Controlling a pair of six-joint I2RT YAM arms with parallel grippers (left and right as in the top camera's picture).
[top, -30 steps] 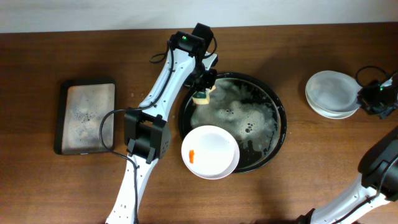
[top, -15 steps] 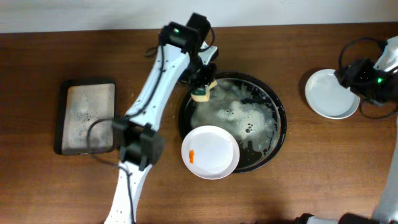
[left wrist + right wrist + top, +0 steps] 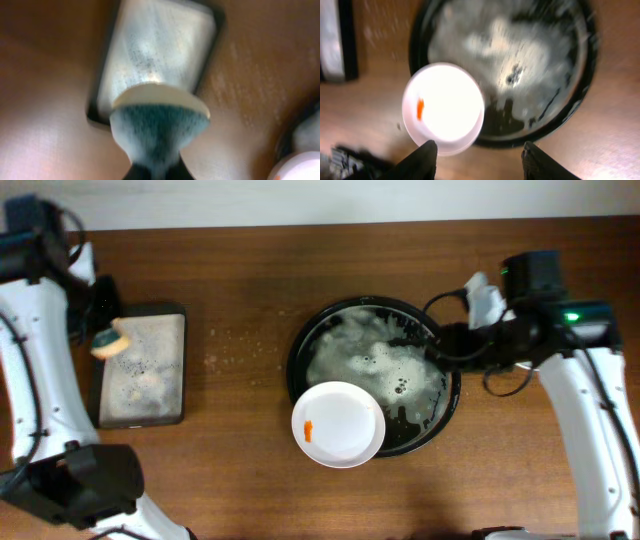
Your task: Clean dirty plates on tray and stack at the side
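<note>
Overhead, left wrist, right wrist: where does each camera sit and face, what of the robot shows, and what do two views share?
Overhead: above the table, facing straight down; left arm and right arm show.
Left wrist: on the left arm, facing down at the small tray; left tool gripping a scrubber shows.
Right wrist: on the right arm, facing down at plate and black tray; right tool shows.
Shared: the plate, overhead and right wrist.

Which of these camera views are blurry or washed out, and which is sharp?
Left wrist view: out of focus, the cream-and-teal sponge and grey-lined rectangular tray both soft. Right wrist view: motion-blurred, the round white plate blown out to glare around its orange smear. Overhead view: sharpest, evenly lit, foam in the large round black tray clear.
</note>
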